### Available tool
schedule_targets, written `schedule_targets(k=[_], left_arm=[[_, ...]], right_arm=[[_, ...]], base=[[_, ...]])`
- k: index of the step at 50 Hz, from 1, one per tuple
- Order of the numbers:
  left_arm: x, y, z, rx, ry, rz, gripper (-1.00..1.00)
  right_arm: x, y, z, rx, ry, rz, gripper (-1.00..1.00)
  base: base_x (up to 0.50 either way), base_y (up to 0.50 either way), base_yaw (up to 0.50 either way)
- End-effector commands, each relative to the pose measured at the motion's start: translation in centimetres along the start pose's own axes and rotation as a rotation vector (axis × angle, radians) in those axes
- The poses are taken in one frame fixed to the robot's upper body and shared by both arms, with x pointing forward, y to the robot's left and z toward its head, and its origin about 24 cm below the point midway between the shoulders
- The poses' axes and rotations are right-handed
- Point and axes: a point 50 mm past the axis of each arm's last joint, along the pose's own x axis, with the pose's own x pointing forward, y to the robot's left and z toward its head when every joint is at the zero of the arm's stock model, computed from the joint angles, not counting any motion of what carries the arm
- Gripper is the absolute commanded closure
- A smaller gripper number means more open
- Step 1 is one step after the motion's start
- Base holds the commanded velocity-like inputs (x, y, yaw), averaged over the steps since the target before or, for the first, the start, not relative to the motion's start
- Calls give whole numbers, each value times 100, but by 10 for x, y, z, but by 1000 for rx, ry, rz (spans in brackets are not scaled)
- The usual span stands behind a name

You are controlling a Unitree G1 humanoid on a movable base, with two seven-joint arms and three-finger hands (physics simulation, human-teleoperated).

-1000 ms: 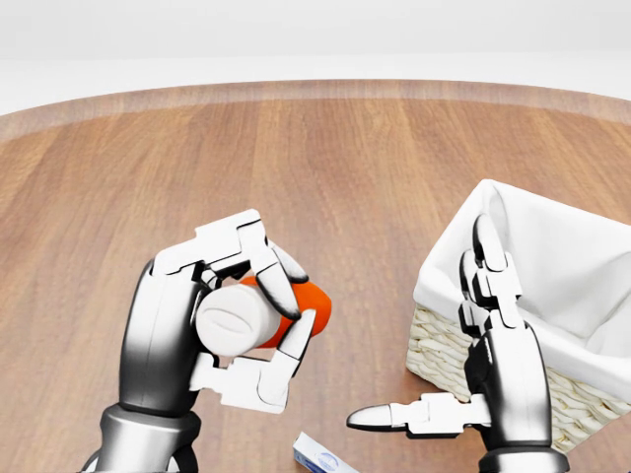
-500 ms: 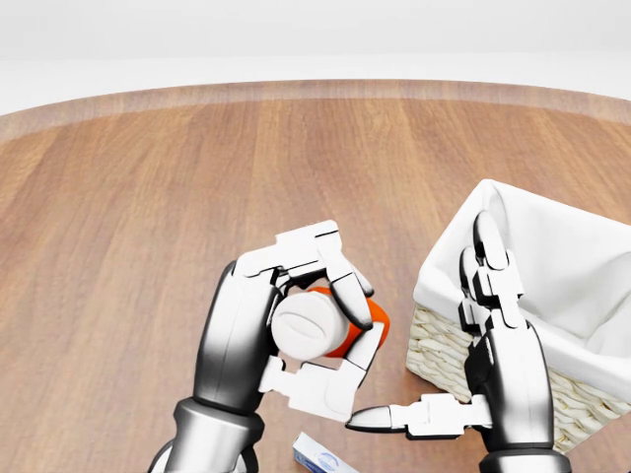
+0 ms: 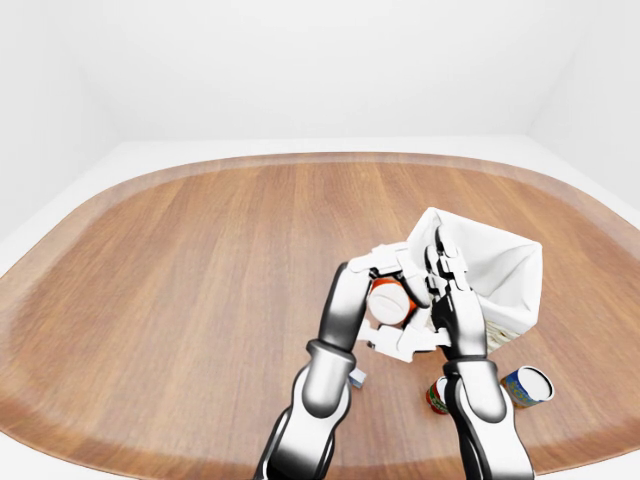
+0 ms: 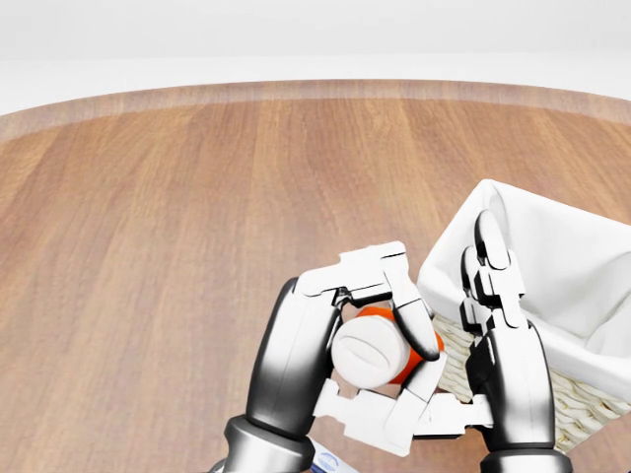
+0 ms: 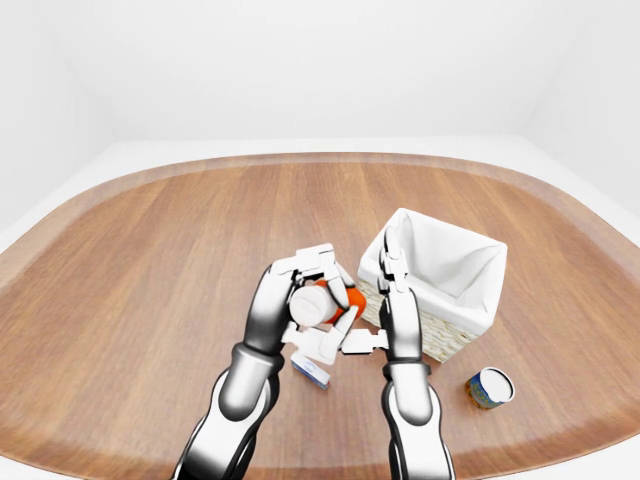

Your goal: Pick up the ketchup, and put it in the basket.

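The ketchup [image 4: 371, 353] is a red bottle with a white cap that points at the camera in the head view. My left hand [image 4: 416, 367] is shut on it, fingers over the top and thumb beneath, and holds it above the wooden table [image 4: 197, 197]. The bottle hangs just left of the wicker basket [image 4: 577, 399] with its white cloth lining, beside the near-left corner and outside the rim. My right hand [image 4: 471, 330] stands open between bottle and basket, fingers upright against the basket's wall, thumb pointing left under the left hand.
A small blue-and-white box [image 5: 311, 371] lies on the table below the left hand. A tin can [image 5: 490, 387] stands upright to the lower right of the basket, and a red can [image 3: 437, 396] stands by my right forearm. The table's rounded edge runs along the top.
My left hand has carried the ketchup to the right and slightly down, from the table's middle up to the basket's corner and over my right thumb. The right hand has stayed still.
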Motion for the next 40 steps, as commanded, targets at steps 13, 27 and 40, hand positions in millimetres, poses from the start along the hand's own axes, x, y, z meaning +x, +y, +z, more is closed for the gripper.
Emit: schedule_targets(k=[13,27,40], left_arm=[[-4,-31,7,-85,-8,-35,100],[-7,-33,11,-83,-22,-42,-100],[-8,-31,13,-80,-32,-37,-100]], right_arm=[[-2,-3,4,-4,-16,-8,-100],[-4,-3,1,-11,-1,-12,100],[-2,-2,-1,-18,10,-14,100]], base=[[0,0,0],[0,0,0],[0,0,0]])
